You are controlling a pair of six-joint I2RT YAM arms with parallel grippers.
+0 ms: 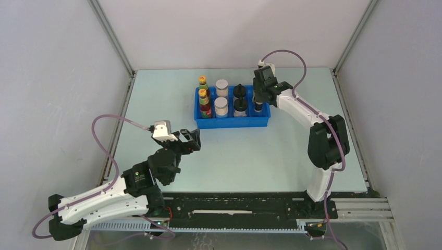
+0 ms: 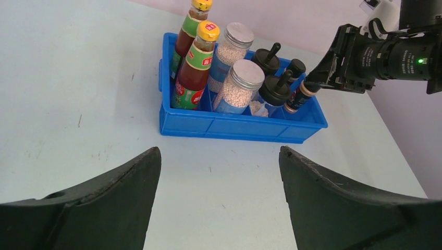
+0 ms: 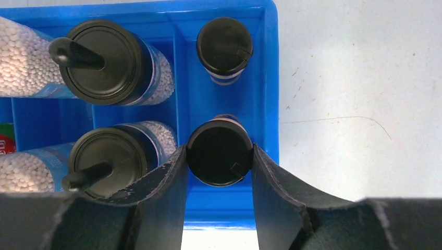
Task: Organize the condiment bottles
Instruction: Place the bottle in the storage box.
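In the blue tray stand two red-labelled bottles, two silver-lidded jars and two black-lidded jars. My right gripper is shut on a tiny dark vial, its fingers pressing the black cap from both sides over the tray's right-end compartment. In the left wrist view that vial hangs tilted, its lower end inside the tray. A second vial stands in the same right-end compartment. My left gripper hovers open over bare table, short of the tray, with nothing between its fingers.
The tray sits at the back centre of the pale table. Grey enclosure walls rise on three sides. The right arm reaches in from the right. A purple cable loops beside the left arm.
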